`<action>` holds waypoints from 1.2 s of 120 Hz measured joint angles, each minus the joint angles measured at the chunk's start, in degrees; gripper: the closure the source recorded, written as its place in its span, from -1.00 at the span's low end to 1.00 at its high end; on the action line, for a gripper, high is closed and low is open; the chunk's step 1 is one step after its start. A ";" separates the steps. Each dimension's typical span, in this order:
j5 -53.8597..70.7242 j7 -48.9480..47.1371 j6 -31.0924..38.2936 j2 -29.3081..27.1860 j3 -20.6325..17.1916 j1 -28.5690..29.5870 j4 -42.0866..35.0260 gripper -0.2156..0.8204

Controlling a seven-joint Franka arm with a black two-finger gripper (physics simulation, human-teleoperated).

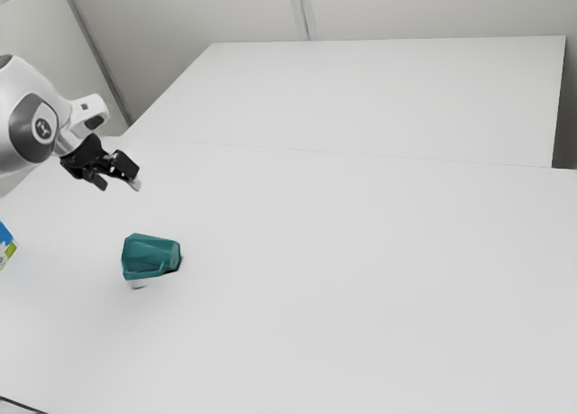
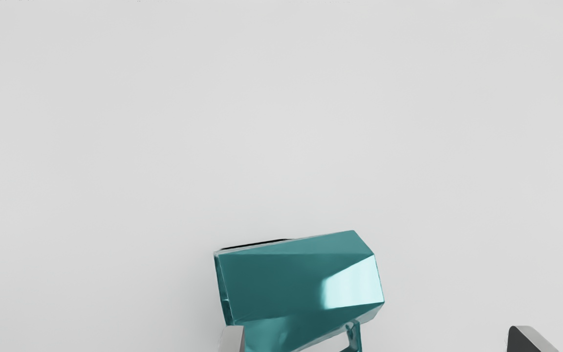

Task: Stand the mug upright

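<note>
Gripper (image 2: pixel 375 337): released, fingers wide apart, empty.
Mug (image 2: pixel 296 281): lying on its side on table (image 1: pixel 361 297), below the hand.
Upright pose: not there; grasping, turning and setting down look left.

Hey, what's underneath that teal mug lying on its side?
White tabletop surrounds the teal mug, with a thin dark strip along one side. The spot directly under it is covered by its body.

A partly visible blue-and-green object (image 1: pixel 6 244) sits on the white table (image 1: pixel 361 279).
</note>
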 joint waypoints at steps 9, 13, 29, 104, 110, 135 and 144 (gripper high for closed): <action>-7.62 4.72 4.61 -2.26 0.07 2.37 -4.81 -0.54; -11.39 7.43 6.14 -2.50 0.10 3.43 -6.05 -0.55; -26.54 19.84 9.03 -0.08 3.22 5.35 -8.58 -0.54; -56.64 71.65 -1.59 11.16 4.67 11.68 -10.83 -0.54; -56.80 74.23 -1.82 11.72 4.67 12.05 -10.98 -0.54; -57.95 82.94 -2.23 14.24 4.65 12.97 -11.05 -0.54; -58.61 85.41 -2.24 14.75 4.62 12.13 -11.01 -0.54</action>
